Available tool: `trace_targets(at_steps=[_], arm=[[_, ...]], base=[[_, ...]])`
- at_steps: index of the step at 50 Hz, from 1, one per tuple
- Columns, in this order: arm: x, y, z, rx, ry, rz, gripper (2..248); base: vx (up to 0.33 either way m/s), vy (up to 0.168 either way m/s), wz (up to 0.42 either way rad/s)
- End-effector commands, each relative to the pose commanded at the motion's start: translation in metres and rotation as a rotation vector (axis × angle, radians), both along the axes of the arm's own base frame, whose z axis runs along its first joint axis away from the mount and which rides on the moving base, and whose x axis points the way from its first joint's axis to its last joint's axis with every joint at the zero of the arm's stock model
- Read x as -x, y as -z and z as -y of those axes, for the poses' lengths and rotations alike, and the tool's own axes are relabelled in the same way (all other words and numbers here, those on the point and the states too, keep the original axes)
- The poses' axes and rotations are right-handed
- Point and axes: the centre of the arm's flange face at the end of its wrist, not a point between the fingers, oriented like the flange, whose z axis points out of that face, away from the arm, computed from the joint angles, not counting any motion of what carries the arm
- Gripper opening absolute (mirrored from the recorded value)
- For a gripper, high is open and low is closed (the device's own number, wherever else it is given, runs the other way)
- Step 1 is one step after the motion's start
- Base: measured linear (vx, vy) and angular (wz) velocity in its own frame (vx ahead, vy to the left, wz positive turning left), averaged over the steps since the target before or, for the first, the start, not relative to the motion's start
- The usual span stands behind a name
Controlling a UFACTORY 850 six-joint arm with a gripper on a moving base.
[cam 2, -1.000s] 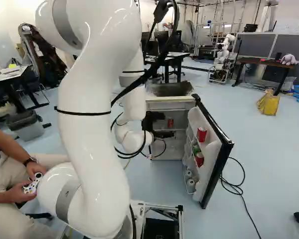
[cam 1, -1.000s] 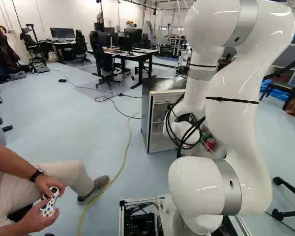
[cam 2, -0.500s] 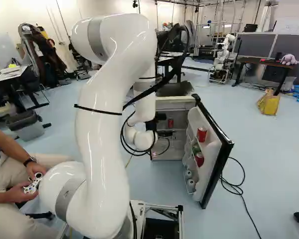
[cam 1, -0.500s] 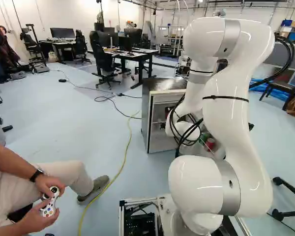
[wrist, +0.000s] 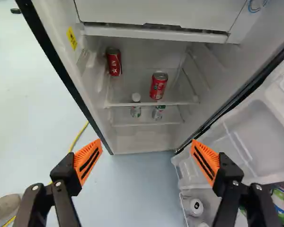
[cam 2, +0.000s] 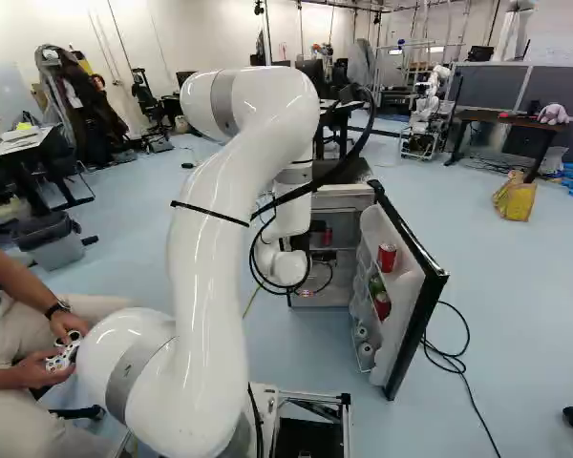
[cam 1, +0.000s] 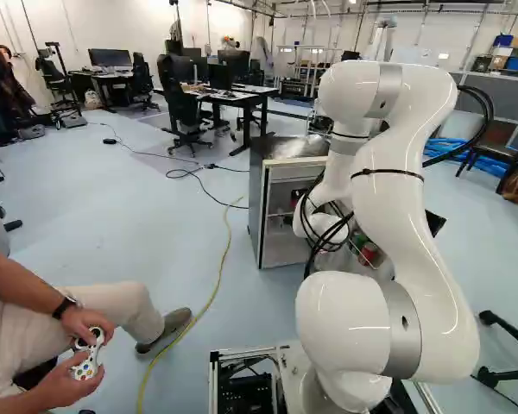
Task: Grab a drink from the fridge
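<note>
Your pincer point(cam 2: 323, 256) is at the front of the open fridge point(wrist: 132, 138). In the wrist view, its two fingers are spread wide, their orange pads point(wrist: 88, 158) well apart — you can see floor point(wrist: 144, 189) between them.

The drinks are ahead of you. One red can point(wrist: 114, 62) stands upright near the back corner of the upper shelf point(wrist: 137, 85), on the side away from the hinged door point(cam 2: 411, 286). A second red can point(wrist: 159, 86) stands upright near that shelf's front edge, closer to the door side. On the lower shelf point(wrist: 146, 120), you have a white-capped bottle point(wrist: 136, 108) beside a smaller-looking can point(wrist: 158, 113), both partly hidden by the upper shelf's edge.

The door stands swung out, and its racks hold an upper red item point(cam 2: 387, 258), a lower red item point(cam 2: 383, 305) and a green item point(cam 2: 375, 285) — you can't tell each one's exact kind.
</note>
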Motion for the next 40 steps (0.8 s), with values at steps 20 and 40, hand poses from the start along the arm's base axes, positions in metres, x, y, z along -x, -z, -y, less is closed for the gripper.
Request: trace_targets(at_steps=[20, 40], arm=[[-0.039, 0.034, 0.008, 0.005, -0.009, 0.017, 247], [-0.077, 0.069, 0.017, 0.013, -0.013, 0.042, 247]], base=[[0.0, 0.0, 0.0], [0.0, 0.0, 0.0]])
